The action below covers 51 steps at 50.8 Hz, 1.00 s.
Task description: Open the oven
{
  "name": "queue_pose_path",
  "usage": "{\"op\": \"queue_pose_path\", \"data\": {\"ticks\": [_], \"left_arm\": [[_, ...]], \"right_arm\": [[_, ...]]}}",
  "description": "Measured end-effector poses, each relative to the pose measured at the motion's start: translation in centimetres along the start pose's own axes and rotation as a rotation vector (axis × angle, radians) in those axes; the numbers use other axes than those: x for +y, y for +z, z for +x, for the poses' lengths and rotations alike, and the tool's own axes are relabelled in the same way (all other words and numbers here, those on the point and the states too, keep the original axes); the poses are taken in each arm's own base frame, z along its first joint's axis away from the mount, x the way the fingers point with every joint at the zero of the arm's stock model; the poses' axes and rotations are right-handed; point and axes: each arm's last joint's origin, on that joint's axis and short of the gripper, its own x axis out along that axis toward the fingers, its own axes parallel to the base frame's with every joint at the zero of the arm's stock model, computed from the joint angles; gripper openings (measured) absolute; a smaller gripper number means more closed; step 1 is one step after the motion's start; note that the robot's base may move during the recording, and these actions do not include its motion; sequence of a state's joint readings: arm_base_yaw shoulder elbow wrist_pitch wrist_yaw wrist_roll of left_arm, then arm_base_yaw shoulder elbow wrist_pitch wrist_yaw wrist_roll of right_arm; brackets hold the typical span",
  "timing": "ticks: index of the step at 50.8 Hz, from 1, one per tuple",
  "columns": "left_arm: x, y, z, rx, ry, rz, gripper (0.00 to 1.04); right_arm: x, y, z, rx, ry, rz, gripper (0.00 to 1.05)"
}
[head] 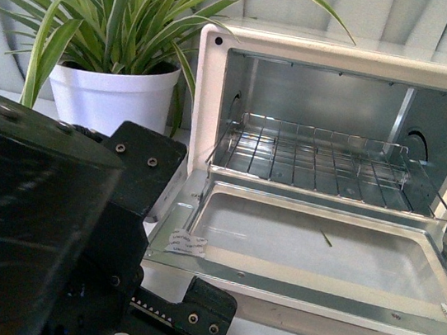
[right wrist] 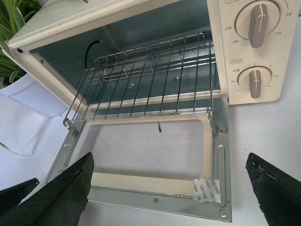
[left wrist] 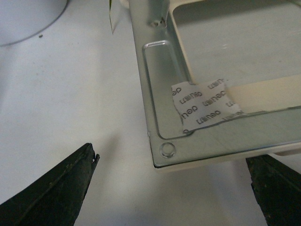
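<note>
The cream-white oven [head: 347,60] stands with its glass door [head: 319,260] folded down flat and open. The wire rack [head: 316,160] sits pulled partway out of the shiny metal interior. My left arm [head: 32,224] fills the lower left of the front view. My left gripper [left wrist: 171,188] is open and empty, its fingers astride the door's near left corner [left wrist: 167,148] without touching it. My right gripper [right wrist: 171,193] is open and empty, in front of the door's [right wrist: 155,197] free edge. The oven's knobs [right wrist: 257,23] show in the right wrist view.
A spider plant in a white pot [head: 113,94] stands left of the oven, close to my left arm. Paper tape stickers [left wrist: 207,106] sit on the door's corners. Everything rests on a white table [left wrist: 70,108].
</note>
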State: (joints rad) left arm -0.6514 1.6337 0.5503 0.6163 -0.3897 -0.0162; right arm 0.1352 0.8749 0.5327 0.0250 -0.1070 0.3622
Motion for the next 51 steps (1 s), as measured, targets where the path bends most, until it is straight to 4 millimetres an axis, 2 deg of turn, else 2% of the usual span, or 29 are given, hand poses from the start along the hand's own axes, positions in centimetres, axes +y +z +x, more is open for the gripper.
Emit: {"op": "queue_pose_path", "data": {"ticks": [11, 22, 34, 40, 51], "left_arm": [[0.3, 0.1, -3.4, -0.065, -0.038, 0.049, 0.98], [2.1, 0.6, -7.5, -0.191, -0.024, 0.005, 0.98], [4.0, -1.3, -11.2, -0.247, 0.014, -0.018, 0.98], [4.6, -2.0, -12.4, -0.270, 0.055, -0.036, 0.98], [5.2, -3.3, -13.4, -0.282, 0.091, -0.059, 0.98]], "right_arm": [[-0.2, -0.8, -1.0, 0.008, -0.003, -0.045, 0.95], [-0.8, -2.8, -3.6, 0.021, 0.015, -0.102, 0.95], [-1.9, -5.6, -6.6, -0.016, -0.025, -0.141, 0.95], [-2.1, -6.8, -7.5, -0.058, -0.056, -0.152, 0.95], [-2.6, -7.7, -7.3, -0.103, -0.091, -0.154, 0.95]]}}
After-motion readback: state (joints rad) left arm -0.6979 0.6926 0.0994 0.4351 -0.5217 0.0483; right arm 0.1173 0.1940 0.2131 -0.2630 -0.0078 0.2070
